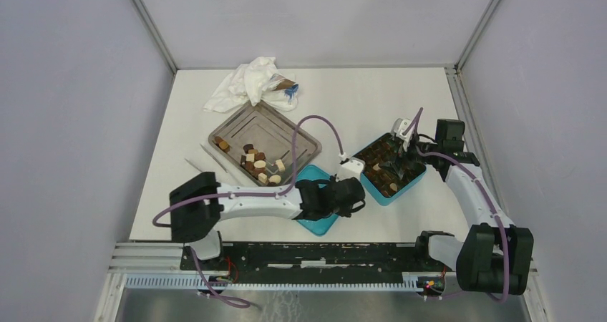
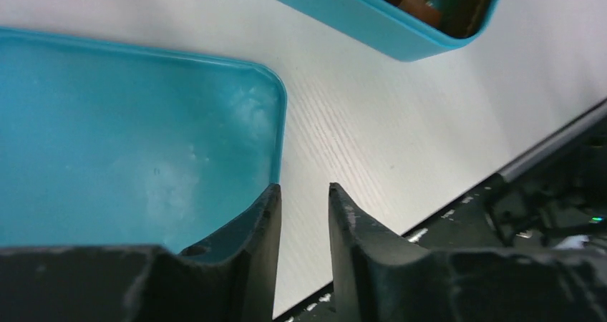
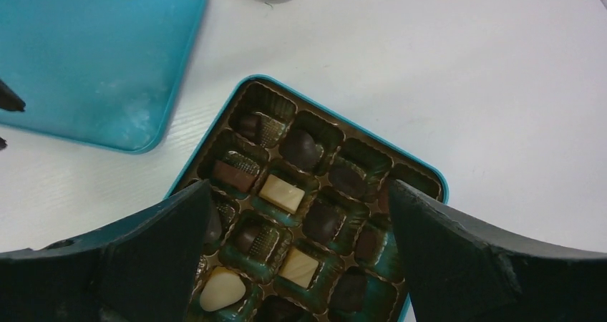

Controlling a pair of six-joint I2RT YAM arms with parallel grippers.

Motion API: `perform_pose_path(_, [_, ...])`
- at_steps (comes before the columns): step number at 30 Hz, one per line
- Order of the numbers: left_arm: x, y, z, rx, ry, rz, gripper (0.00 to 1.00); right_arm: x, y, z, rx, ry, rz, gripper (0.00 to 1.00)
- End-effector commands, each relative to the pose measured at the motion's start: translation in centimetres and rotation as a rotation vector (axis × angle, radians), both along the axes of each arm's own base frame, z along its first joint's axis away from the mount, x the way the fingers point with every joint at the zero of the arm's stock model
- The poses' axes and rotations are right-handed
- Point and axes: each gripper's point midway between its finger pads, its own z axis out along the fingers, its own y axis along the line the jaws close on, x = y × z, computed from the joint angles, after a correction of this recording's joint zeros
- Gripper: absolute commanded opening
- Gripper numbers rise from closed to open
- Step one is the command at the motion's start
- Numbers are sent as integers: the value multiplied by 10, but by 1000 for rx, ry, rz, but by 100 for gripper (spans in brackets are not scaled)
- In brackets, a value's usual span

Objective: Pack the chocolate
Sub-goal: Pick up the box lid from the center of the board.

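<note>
Loose chocolate, brown and cream pieces, lies in a metal tray. More chocolate sits in the cups of the teal box, which shows right of centre in the top view. My right gripper hangs open and wide above the box, holding nothing. The teal lid lies hollow side up beside the box. My left gripper hovers above the lid's right rim. One finger is over the lid's edge and one past it, with a narrow strip of bare table showing between them.
A crumpled white cloth and a brown wrapper lie behind the tray. Two thin white sticks lie left of the tray. A black rail runs along the near table edge, close under the left gripper.
</note>
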Motion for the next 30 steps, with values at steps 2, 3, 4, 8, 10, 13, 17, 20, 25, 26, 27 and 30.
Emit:
perform_pose_path(2, [5, 13, -23, 253, -55, 49, 34, 15, -11, 5, -13, -15, -102, 98])
perform_pose_path(3, [5, 13, -26, 269, -52, 47, 33, 15, -11, 5, -13, -12, -103, 98])
perform_pose_path(4, [5, 12, -29, 278, -49, 46, 32, 15, -11, 4, -14, -10, -103, 98])
perform_pose_path(8, [4, 12, -41, 308, -37, 36, 32, 15, -12, 3, -17, -7, -106, 98])
perform_pose_path(10, [1, 9, -49, 319, -22, 19, 33, 15, -12, 3, -16, -5, -107, 98])
perform_pose_path(13, [-3, 4, -57, 324, 3, -2, 32, 15, -11, 3, -16, -5, -106, 98])
perform_pose_path(17, [-8, 0, -61, 322, 31, -23, 31, 15, -11, 2, -16, -1, -106, 98])
perform_pose_path(20, [-8, 0, -60, 319, 32, -23, 31, 15, -12, 1, -16, 4, -107, 98])
perform_pose_path(25, [-9, 2, -69, 351, 43, -27, 30, 15, -11, 1, -15, 3, -105, 98])
perform_pose_path(26, [-10, 3, -73, 365, 49, -30, 30, 15, -11, 2, -15, 1, -105, 98])
perform_pose_path(27, [-11, 3, -75, 370, 55, -31, 29, 15, -11, 2, -14, 1, -104, 98])
perform_pose_path(30, [-12, 3, -79, 384, 64, -34, 23, 14, -11, 3, -13, 0, -104, 98])
